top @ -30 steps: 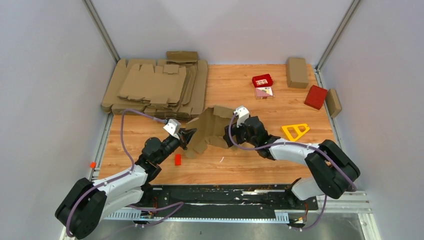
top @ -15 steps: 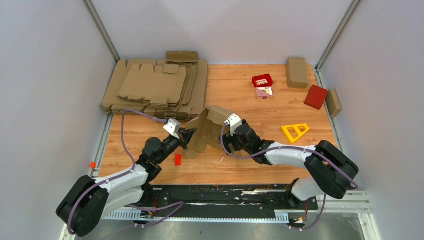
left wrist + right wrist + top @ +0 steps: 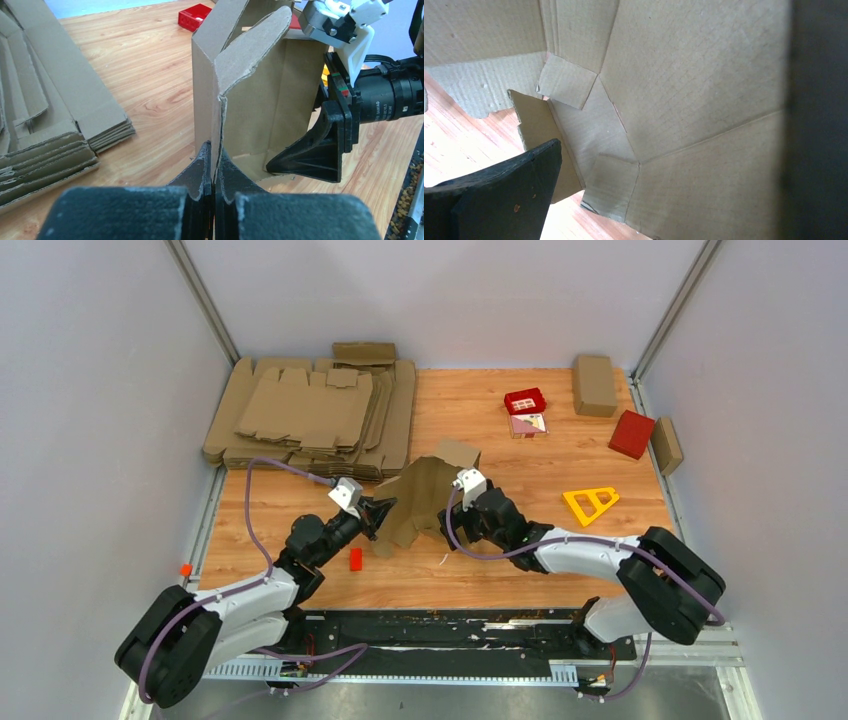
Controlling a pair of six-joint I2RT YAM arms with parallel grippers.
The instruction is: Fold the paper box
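Note:
The paper box (image 3: 425,495), a plain brown cardboard sheet partly folded up, stands on the wooden table (image 3: 500,570) between both arms. My left gripper (image 3: 378,512) is shut on its left edge. In the left wrist view the fingertips (image 3: 214,150) pinch a thin upright flap of the paper box (image 3: 255,100). My right gripper (image 3: 455,520) is open and pressed close to the box's right side. One of its black fingers (image 3: 315,155) rests by the inner panel. Creased panels of the paper box (image 3: 684,100) fill the right wrist view between the spread right gripper (image 3: 669,150).
A stack of flat cardboard sheets (image 3: 310,415) lies at the back left. A small red block (image 3: 355,559) sits near the left arm. Two red boxes (image 3: 525,400) (image 3: 632,433), a yellow triangular frame (image 3: 591,502) and folded brown cartons (image 3: 594,385) occupy the right side.
My right gripper has opened wider and moved left and nearer against the box. The box has leaned lower and its top flap has swung back. The left gripper keeps its hold.

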